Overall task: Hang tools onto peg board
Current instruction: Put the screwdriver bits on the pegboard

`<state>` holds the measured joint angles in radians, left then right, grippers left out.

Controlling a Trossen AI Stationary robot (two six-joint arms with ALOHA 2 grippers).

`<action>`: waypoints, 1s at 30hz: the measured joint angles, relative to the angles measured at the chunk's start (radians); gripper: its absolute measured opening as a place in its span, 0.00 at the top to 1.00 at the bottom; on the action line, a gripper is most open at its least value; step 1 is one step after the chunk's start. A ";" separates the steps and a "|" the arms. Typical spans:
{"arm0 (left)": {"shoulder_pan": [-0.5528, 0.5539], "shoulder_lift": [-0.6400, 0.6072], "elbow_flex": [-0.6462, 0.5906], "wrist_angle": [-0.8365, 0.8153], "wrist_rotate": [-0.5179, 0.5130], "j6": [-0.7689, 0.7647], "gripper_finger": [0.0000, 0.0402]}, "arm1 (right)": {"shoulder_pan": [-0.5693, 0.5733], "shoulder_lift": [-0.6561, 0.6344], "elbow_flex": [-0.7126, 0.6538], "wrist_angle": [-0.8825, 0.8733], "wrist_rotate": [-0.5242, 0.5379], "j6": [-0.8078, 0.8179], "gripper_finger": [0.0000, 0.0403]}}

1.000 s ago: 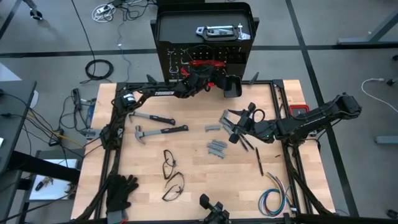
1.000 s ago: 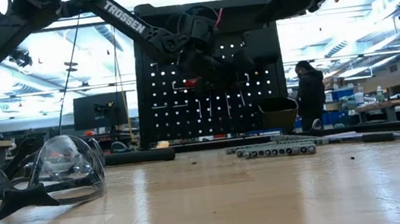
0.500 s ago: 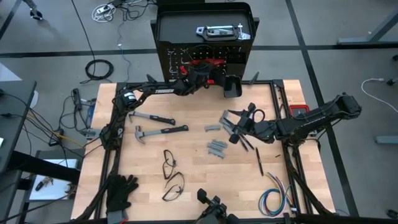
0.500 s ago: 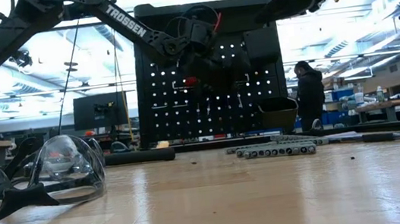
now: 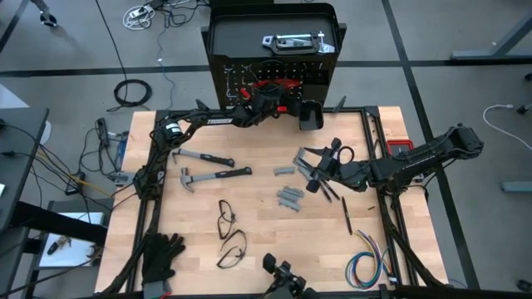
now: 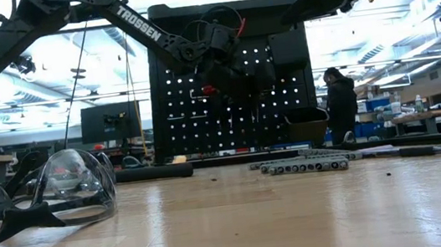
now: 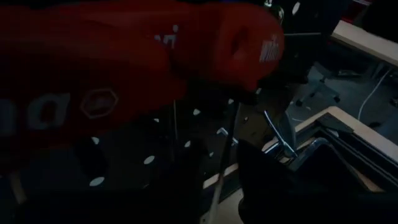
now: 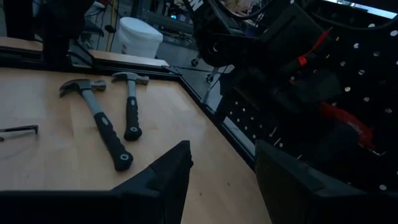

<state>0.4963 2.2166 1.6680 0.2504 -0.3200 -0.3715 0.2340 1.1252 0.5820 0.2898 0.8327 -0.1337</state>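
Observation:
The black peg board (image 5: 270, 79) stands upright at the table's far edge, with silver hooks and a small black bin (image 5: 310, 116). My left gripper (image 5: 270, 98) is up against its face, level with the red-handled pliers (image 7: 124, 68). Whether it touches them is hidden. Two hammers (image 5: 204, 156) (image 5: 214, 176) lie flat at the left. Grey metal pieces (image 5: 289, 197) lie mid-table. My right gripper (image 8: 221, 180) hangs open and holds nothing. It is above dark-handled tools (image 5: 332, 158) at the right.
Two pairs of safety glasses (image 5: 229, 220) (image 5: 233, 249) lie near the front, black gloves (image 5: 162, 253) at the front left and a coloured wire bundle (image 5: 366, 266) at the front right. A silver tool (image 5: 291, 41) lies on the board's top shelf. A person (image 6: 340, 104) stands beyond the table.

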 joint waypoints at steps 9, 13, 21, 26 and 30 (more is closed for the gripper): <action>-0.012 -0.001 0.000 -0.083 0.049 0.008 0.62 | 0.005 0.000 0.000 -0.011 0.000 0.006 0.54; -0.012 -0.004 0.000 -0.169 0.087 0.030 0.62 | 0.015 0.000 0.000 -0.010 0.000 0.006 0.54; -0.027 -0.092 -0.002 -0.405 0.099 0.142 0.62 | 0.016 0.000 0.000 -0.025 0.001 0.026 0.54; -0.081 -0.156 -0.001 -0.601 0.136 0.260 0.62 | 0.016 0.000 0.000 -0.060 0.001 0.055 0.54; -0.131 -0.181 -0.001 -0.818 0.288 0.344 0.62 | 0.013 0.000 0.000 -0.130 -0.008 0.103 0.54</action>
<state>0.3653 2.0351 1.6669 -0.5673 -0.0319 -0.0273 0.2468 1.1255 0.5819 0.1603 0.8244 -0.0305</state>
